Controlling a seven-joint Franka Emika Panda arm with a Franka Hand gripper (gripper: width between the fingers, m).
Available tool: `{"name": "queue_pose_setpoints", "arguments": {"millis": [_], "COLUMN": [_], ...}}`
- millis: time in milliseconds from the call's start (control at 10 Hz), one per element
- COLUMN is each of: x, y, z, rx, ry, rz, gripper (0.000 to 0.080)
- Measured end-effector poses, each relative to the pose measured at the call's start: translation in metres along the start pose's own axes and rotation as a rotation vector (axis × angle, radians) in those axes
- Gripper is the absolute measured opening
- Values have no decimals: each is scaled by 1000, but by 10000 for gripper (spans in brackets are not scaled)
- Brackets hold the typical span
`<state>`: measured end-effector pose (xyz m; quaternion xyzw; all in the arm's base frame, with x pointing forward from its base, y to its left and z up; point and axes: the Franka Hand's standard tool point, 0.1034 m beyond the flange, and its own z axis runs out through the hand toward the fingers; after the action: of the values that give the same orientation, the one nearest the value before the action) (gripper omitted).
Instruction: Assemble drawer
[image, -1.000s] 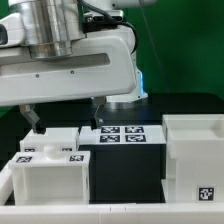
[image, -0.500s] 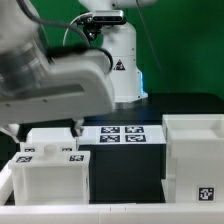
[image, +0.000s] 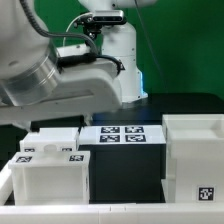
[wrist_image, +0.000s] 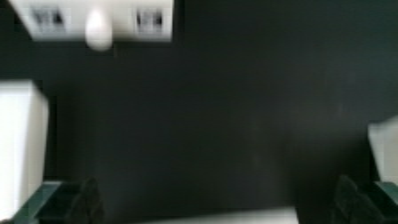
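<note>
Wide-open gripper (wrist_image: 217, 205) over the black table (image: 130, 175), with the drawer parts on either side.

In the blurred wrist view the fingertips (wrist_image: 71, 200) stand far apart with only dark table between them, gripping nothing. The exterior view shows the blurred arm (image: 60, 75) filling the upper part on the exterior view's left. The casing (image: 195, 150) stands on the exterior view's right. The front tray (image: 48, 178) and the back tray (image: 52, 140) just behind it stand on the left. The marker board (image: 122, 135) lies between the back tray and the casing.

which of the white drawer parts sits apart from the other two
The large casing at the exterior view's right; the front tray and rear tray sit close together at its left.
</note>
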<state>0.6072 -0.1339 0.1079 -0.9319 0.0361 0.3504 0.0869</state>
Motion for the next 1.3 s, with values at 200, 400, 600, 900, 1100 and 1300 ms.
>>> {"name": "queue_pose_setpoints", "arguments": {"millis": [200, 400, 600, 900, 1100, 1300], "x": [5, 3, -4, -1, 7, 2], "y": [-1, -3, -5, -3, 2, 3], "z": [-8, -8, -5, 20, 21, 13], "rx": [-3, -5, -3, 2, -2, -2], "ry": [32, 62, 77, 34, 61, 74], "rz": [6, 3, 5, 20, 9, -12], "gripper": [649, 649, 649, 649, 649, 649]}}
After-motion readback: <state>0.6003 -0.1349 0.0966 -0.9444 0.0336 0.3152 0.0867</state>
